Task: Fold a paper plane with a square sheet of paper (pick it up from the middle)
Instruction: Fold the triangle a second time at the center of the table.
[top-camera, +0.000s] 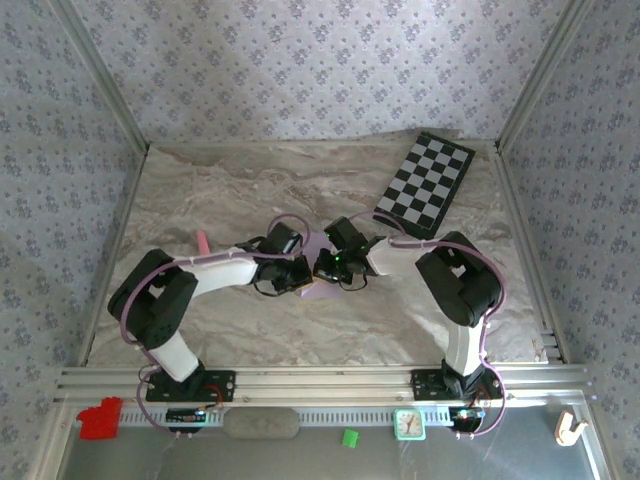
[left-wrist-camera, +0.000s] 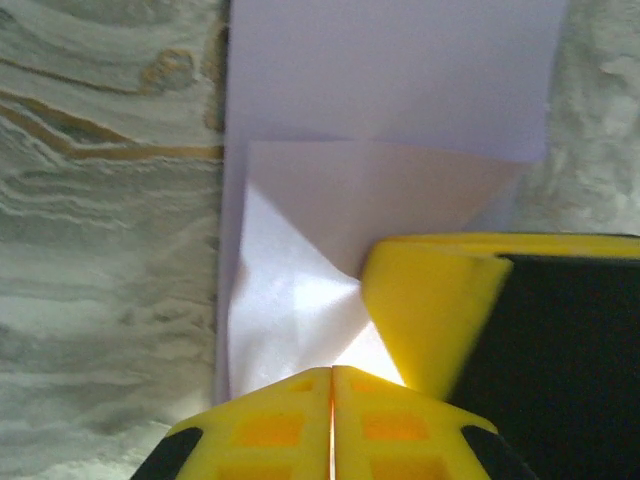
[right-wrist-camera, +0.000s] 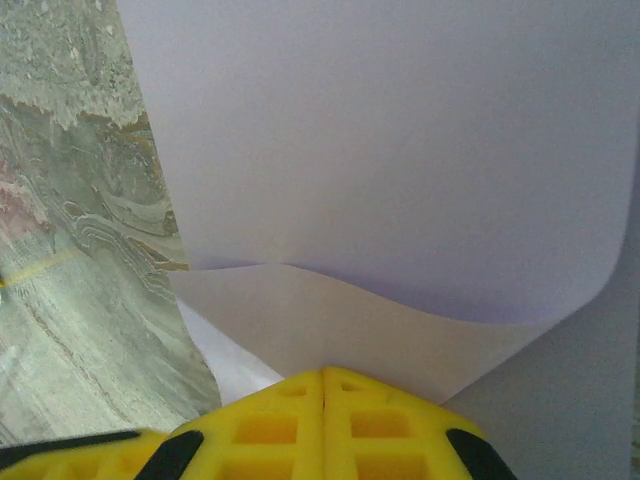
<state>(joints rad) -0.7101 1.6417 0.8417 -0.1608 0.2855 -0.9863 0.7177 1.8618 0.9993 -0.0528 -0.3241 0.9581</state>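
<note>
From above, the square sheet of paper (top-camera: 320, 291) is mostly covered by the left arm (top-camera: 222, 268) and right arm (top-camera: 455, 285); at 12 o'clock it is cropped in both wrist views.

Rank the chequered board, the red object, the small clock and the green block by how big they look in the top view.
1. chequered board
2. red object
3. small clock
4. green block
The last three sit beyond the front rail, probably nearer the camera, so the board's true lead may be larger.

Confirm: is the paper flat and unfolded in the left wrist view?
No, the sheet of paper has a creased corner flap folded over it.
</note>
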